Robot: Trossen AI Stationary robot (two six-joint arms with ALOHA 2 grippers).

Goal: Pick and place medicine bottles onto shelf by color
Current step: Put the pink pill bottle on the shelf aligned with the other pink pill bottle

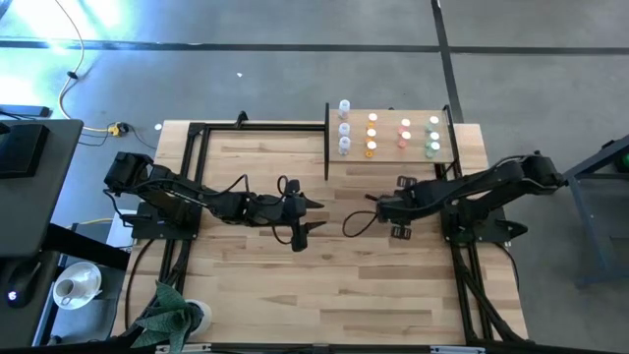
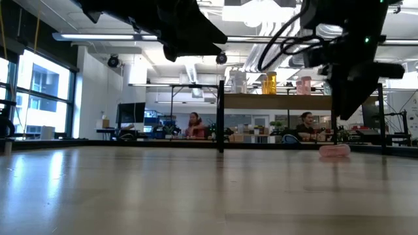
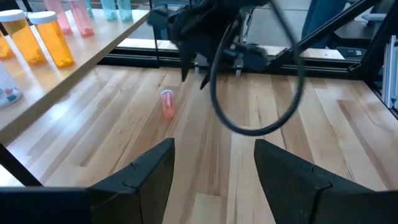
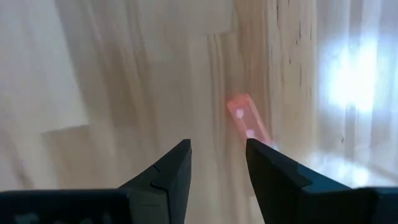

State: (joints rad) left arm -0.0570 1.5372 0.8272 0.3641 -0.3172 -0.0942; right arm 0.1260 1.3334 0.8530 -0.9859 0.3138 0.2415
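One pink bottle [image 3: 168, 102] lies on its side on the bench [image 1: 295, 285], just below the right claw [image 4: 217, 168], whose fingers are apart and hold nothing. The other bottles [image 1: 404, 135] already stand on the shelf [image 1: 388, 157] in rows by color. So this looks like the last one. The left claw [image 3: 213, 171] waits open near the middle.
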